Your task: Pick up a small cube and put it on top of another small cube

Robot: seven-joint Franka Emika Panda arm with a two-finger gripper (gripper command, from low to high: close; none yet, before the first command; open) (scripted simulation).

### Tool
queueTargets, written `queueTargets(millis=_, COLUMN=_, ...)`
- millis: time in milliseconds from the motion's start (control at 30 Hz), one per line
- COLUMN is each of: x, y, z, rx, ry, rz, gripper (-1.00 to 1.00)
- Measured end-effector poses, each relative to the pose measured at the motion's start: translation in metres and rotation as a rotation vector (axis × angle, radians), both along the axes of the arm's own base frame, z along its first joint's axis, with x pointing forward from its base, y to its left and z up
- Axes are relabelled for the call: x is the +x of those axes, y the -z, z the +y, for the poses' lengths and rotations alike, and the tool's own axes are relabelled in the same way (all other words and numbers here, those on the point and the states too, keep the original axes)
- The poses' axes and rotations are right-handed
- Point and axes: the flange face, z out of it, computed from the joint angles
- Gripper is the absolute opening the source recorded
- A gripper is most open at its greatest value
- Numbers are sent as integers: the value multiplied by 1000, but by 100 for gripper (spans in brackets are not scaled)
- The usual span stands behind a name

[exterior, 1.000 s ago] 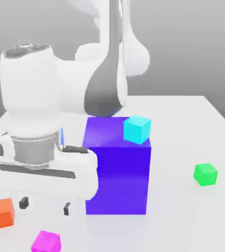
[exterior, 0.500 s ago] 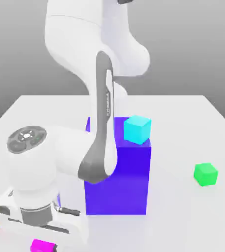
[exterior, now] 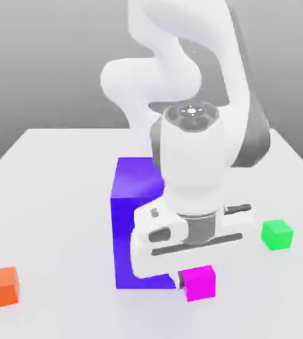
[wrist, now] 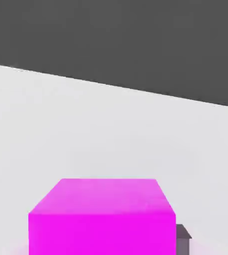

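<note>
- The pink cube [exterior: 200, 285] has moved. Before, it was down near the bottom edge on the exterior view's left. Now it is in front of the big blue block [exterior: 137, 225], toward the exterior view's right.
- The gripper [exterior: 197, 281] has come across with it. It was open a second ago, and now it is squeezed shut on the pink cube.
- So the picking up part looks done. I think the next job is to take the cube over another small cube, set it down flat, and let go.
- The orange cube [exterior: 2, 287] and the green cube [exterior: 277, 235] sit where they were.
- The arm [exterior: 193, 159] now covers the corner of the block where the light blue cube was. I can't tell if that cube is still there.
- One finger [wrist: 183, 241] peeks out beside the pink cube, and the cube's lower part is cut off in the hand view.
- It is hard to tell how high up the pink cube is.
</note>
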Motion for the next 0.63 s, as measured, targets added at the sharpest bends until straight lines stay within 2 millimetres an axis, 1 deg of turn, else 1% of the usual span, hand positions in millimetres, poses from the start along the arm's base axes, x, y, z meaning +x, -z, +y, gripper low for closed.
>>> queueTargets(millis=33, x=-22, y=-4, z=35, rx=0, ry=-96, rz=-2, gripper=-100)
queueTargets(millis=67, x=-52, y=-8, z=76, rx=-3, ry=-215, rz=-6, gripper=-100)
queueTargets(millis=100, x=-79, y=-11, z=103, rx=-7, ry=-308, rz=-10, gripper=-100)
queueTargets(millis=133, x=-104, y=-13, z=124, rx=-14, ry=-391, rz=-15, gripper=-100)
queueTargets(millis=167, x=-127, y=-14, z=139, rx=-21, ry=-460, rz=-20, gripper=-100)
queueTargets(millis=200, x=-140, y=-15, z=141, rx=-31, ry=-493, rz=-25, gripper=-100)
queueTargets(millis=267, x=-175, y=-17, z=153, rx=-54, ry=-591, rz=-38, gripper=-100)
queueTargets(millis=300, x=-184, y=-14, z=156, rx=-63, ry=-621, rz=-44, gripper=-100)
queueTargets(millis=367, x=-191, y=0, z=158, rx=-72, ry=-642, rz=-50, gripper=-100)
queueTargets(millis=500, x=-192, y=36, z=158, rx=-74, ry=-646, rz=-51, gripper=-100)
queueTargets(millis=533, x=-194, y=45, z=158, rx=-73, ry=-648, rz=-50, gripper=100)
queueTargets(millis=633, x=-193, y=45, z=158, rx=-73, ry=-648, rz=-50, gripper=100)
